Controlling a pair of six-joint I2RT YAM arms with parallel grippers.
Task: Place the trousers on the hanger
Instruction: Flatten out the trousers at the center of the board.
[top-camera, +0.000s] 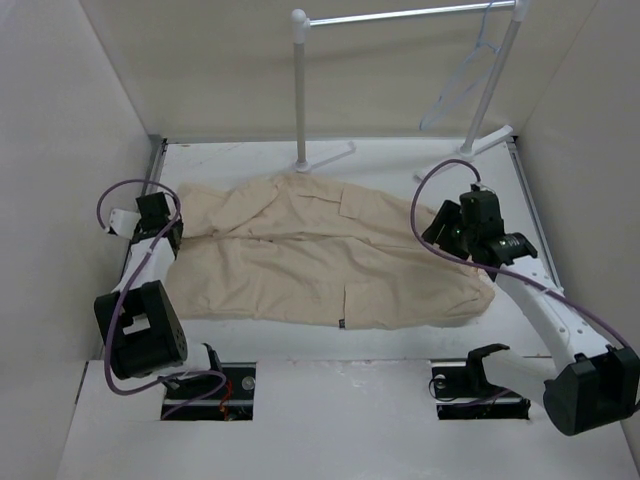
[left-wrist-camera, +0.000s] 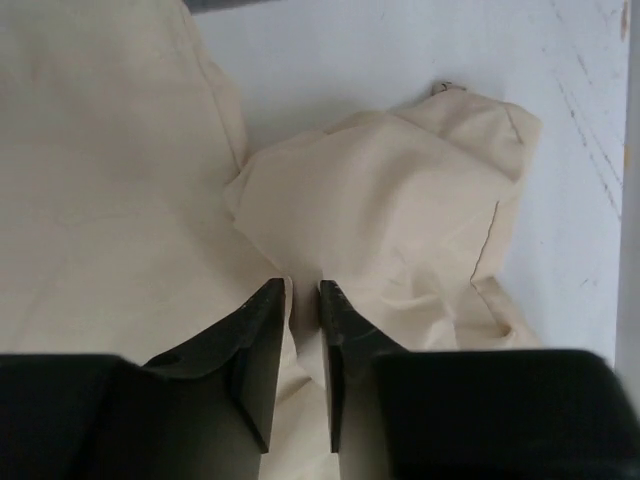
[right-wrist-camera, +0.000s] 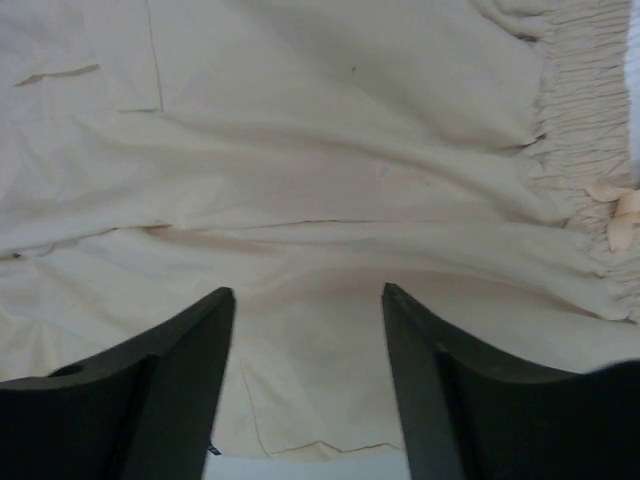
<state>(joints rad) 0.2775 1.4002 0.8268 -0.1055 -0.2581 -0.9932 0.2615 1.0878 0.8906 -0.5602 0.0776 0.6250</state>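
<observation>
The beige trousers lie flat across the table, legs to the left and waist to the right. My left gripper is at the leg ends; in the left wrist view it is slightly open over the trousers. My right gripper hovers over the waist end; in the right wrist view it is open above the trousers, with the gathered waistband and drawstring to its right. The pale hanger hangs on the rack's rail at the back right.
A white-poled garment rack stands at the back, its rail high up and its feet on the table behind the trousers. White walls close in left, right and back. Two cut-outs in the near board sit by the arm bases.
</observation>
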